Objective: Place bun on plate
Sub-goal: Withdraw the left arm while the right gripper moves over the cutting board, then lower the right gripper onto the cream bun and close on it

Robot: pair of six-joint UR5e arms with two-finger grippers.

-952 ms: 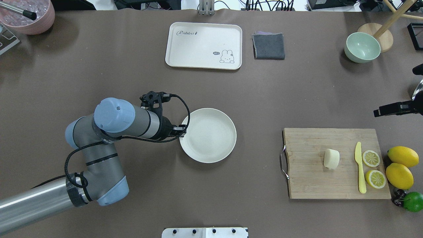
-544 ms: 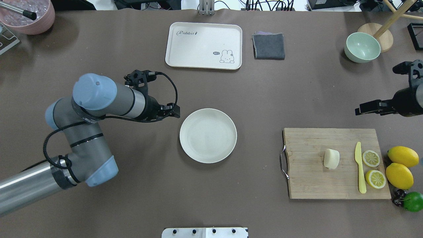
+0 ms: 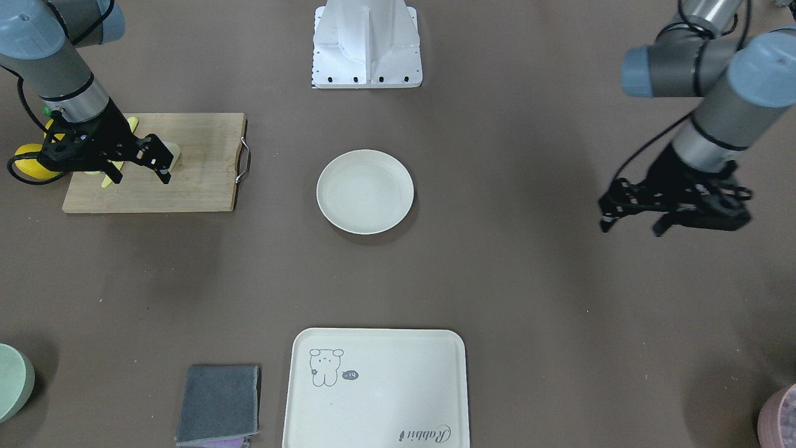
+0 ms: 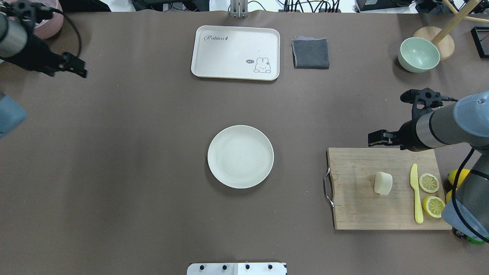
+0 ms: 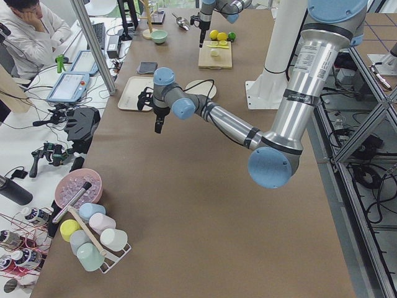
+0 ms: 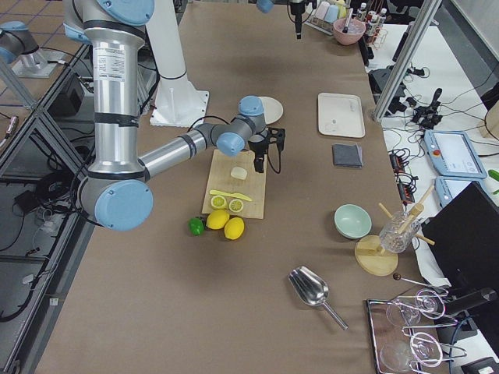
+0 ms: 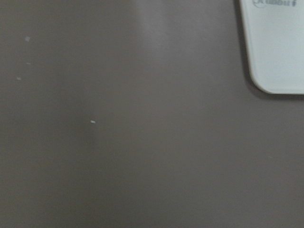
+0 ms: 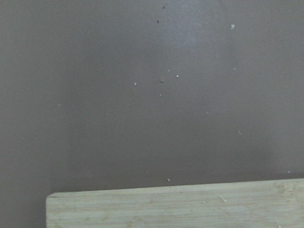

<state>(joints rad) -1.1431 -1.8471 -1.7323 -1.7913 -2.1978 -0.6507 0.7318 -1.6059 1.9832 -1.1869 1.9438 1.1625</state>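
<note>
The small cream-white rounded bun lies near the middle of the rectangular wooden cutting board, its long axis running roughly from the robot's side to the far side. The right gripper, fingers spread wide and holding nothing, hovers over the board's far edge, so the bun lies toward the robot from it. This arm is much the nearer. The left gripper, also spread and empty, hangs well off the board's left. On the board just right of the bun lie a yellow plastic knife and two lemon slices, which likely leave the grasp unobstructed. The round off-white plate sits well left of the board, across bare table.
</note>
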